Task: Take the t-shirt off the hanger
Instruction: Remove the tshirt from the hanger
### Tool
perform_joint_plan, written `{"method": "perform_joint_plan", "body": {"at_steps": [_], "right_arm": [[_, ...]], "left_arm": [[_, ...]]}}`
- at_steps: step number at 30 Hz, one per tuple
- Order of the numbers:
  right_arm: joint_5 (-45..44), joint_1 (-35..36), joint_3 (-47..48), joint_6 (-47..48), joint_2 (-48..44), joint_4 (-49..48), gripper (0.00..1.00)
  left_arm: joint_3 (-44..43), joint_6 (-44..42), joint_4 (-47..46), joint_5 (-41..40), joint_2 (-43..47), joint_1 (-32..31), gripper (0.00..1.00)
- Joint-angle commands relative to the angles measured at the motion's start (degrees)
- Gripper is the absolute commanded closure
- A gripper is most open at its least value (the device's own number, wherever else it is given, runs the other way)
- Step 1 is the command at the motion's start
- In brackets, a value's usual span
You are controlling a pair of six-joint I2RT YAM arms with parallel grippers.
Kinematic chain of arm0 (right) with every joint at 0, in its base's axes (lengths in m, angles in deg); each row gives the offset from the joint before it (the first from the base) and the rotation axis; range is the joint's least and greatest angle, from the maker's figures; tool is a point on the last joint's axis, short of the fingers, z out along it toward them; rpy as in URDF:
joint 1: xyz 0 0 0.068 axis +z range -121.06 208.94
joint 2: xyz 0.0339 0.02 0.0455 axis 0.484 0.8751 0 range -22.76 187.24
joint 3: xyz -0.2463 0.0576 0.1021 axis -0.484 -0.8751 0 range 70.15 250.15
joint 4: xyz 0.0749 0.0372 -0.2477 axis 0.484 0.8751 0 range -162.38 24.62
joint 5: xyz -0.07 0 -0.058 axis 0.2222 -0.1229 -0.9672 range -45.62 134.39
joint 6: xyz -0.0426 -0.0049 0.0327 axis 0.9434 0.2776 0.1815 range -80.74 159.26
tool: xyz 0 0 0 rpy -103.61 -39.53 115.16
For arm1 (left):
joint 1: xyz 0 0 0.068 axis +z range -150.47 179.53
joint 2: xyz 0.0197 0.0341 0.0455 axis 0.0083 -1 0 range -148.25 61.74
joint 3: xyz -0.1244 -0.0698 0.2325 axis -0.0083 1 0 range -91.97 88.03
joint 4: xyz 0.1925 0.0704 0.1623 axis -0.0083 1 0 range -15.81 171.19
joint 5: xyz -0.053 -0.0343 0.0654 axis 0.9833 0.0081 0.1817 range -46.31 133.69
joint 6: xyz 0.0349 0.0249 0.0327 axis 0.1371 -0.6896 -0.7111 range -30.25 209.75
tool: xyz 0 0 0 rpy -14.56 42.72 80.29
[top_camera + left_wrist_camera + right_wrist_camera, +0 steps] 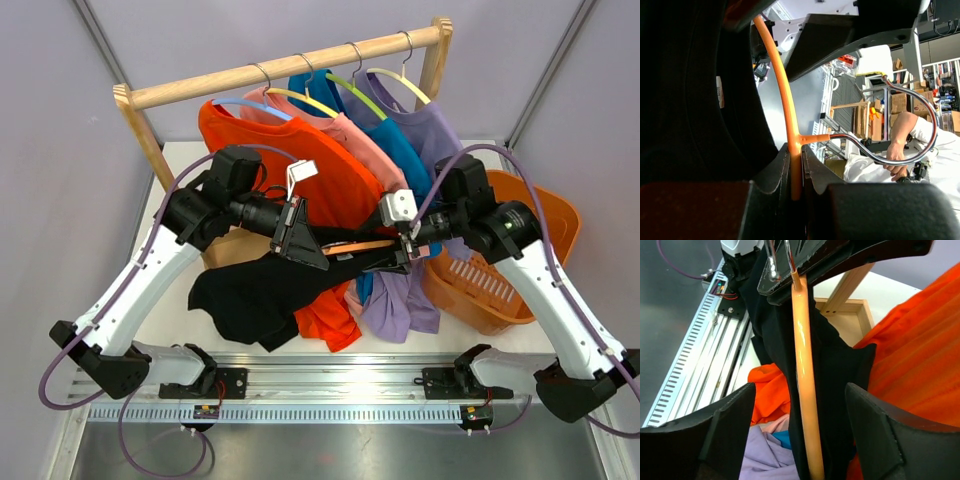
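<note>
An orange hanger (360, 246) is held level above the table, with the black t-shirt (255, 295) draped from it and sagging down to the left. My left gripper (312, 248) is shut on the hanger. In the left wrist view its fingers pinch the orange bar (796, 170) just below the chrome hook (900, 155), and black cloth (690, 100) fills the left side. My right gripper (408, 250) is open at the hanger's other end. In the right wrist view the bar (804, 390) and the black t-shirt (840, 375) run between its spread fingers (725, 432) without touching them.
A wooden rack (290, 65) at the back carries orange (335, 185), pink, blue and purple (425, 130) shirts on hangers, hanging right behind both grippers. An orange laundry basket (500, 295) stands at the right. The rack's wooden base (850, 315) lies on the white table.
</note>
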Motion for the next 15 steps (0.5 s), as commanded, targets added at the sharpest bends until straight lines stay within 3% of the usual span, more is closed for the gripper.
{"method": "perform_joint_plan", "body": {"at_steps": [1,6,7,15], "right_arm": [[-2.7,3.54,2.18,-0.64,1.42,-3.72,0.25],[-3.23,5.22,3.23,-2.3,3.7,-5.48,0.5],[-3.15,5.4,3.75,-2.48,4.05,-5.92,0.59],[-4.28,5.57,3.32,-3.97,3.71,-6.89,0.86]], "left_arm": [[-3.72,-2.6,-2.64,2.62,0.08,-0.44,1.0],[-4.51,-3.47,-2.12,1.83,-0.36,-0.53,1.0],[-4.59,-3.65,-1.94,1.39,-0.45,-0.44,1.0],[-7.49,-5.76,1.4,-6.59,-0.27,-0.44,1.0]]}}
